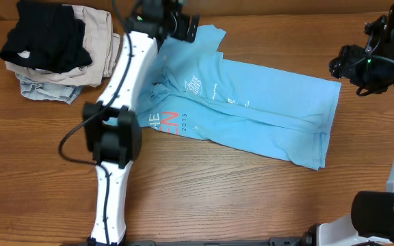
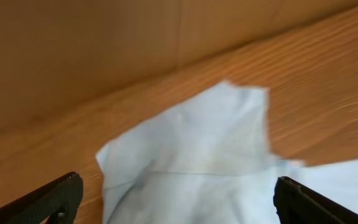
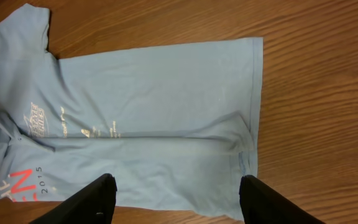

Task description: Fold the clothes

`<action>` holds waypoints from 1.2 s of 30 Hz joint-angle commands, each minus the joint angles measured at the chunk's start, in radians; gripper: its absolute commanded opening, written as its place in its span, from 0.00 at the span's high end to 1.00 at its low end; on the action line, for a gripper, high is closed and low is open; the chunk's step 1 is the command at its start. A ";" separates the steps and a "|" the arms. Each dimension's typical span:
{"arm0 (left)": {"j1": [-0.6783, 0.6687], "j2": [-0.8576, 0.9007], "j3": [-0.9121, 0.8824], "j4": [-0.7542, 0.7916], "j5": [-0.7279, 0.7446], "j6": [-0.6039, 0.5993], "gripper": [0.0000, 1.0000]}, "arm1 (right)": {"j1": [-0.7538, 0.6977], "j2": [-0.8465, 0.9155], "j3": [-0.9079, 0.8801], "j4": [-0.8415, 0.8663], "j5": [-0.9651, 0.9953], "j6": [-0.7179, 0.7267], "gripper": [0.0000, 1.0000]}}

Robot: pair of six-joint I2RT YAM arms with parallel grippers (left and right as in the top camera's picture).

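Left arm point(image 1: 115, 96) hides part of T-shirt point(image 1: 265, 109) lettering point(image 1: 176, 123).

We see even, warm light from above in the overhead view; the white left arm point(image 1: 123, 72) looks nearly washed out, and the table point(image 1: 252, 198) is lit flat and matte. The left wrist view is blurred throughout: T-shirt point(image 2: 197, 155) and wood grain are soft, the upper left dim. The right wrist view is sharp, lettering readable, though the right gripper point(image 3: 174, 199) at the bottom edge is dark.
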 commanded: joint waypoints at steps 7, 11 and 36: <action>0.028 0.118 0.001 0.224 -0.066 -0.014 0.00 | 0.000 -0.003 0.000 -0.002 -0.006 -0.026 0.30; 0.038 0.163 0.001 0.264 -0.063 -0.018 0.00 | 0.000 -0.003 -0.045 0.040 -0.006 -0.026 0.30; -0.045 0.168 0.778 -0.708 -0.006 -0.017 0.00 | 0.000 -0.002 -0.151 0.144 -0.060 -0.022 0.30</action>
